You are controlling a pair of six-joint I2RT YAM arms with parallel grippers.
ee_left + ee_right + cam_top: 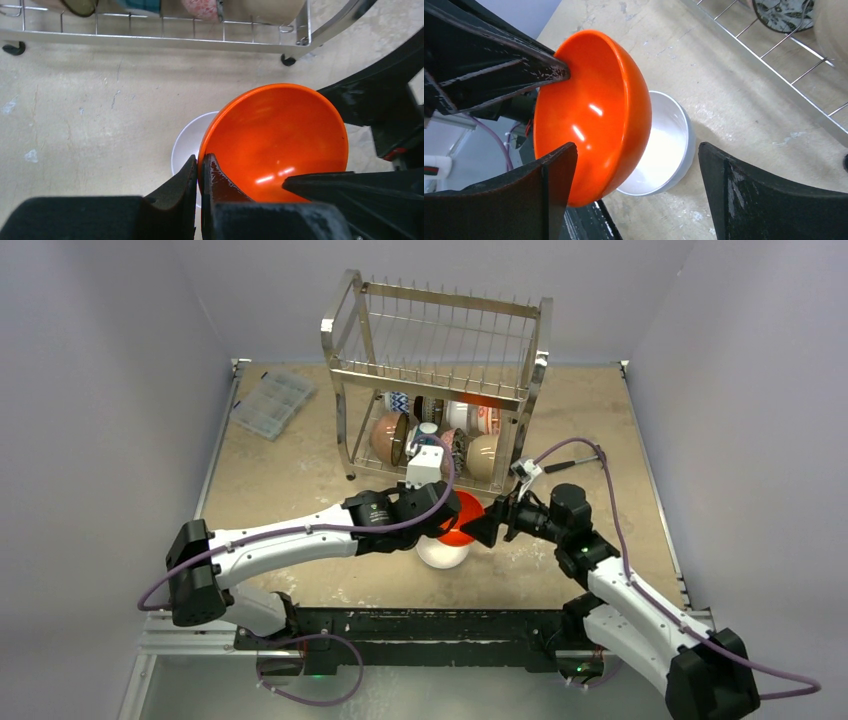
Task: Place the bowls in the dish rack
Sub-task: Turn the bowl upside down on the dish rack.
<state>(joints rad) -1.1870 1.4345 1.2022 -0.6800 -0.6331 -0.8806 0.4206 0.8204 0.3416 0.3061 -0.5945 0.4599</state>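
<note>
Clamping onto the rim of the orange bowl (275, 135), the left fingers (177, 187) hold it tipped on edge above a white bowl (190, 145) on the tabletop (90, 110), just in front of the dish rack (430, 380). Over on the right, the right fingers (549, 185) are spread wide, the orange bowl between them, gripping nothing.

At centre, the orange bowl (280, 140) hides most of the white bowl (192, 145); the top edge crops the racked bowls (260, 10).
</note>
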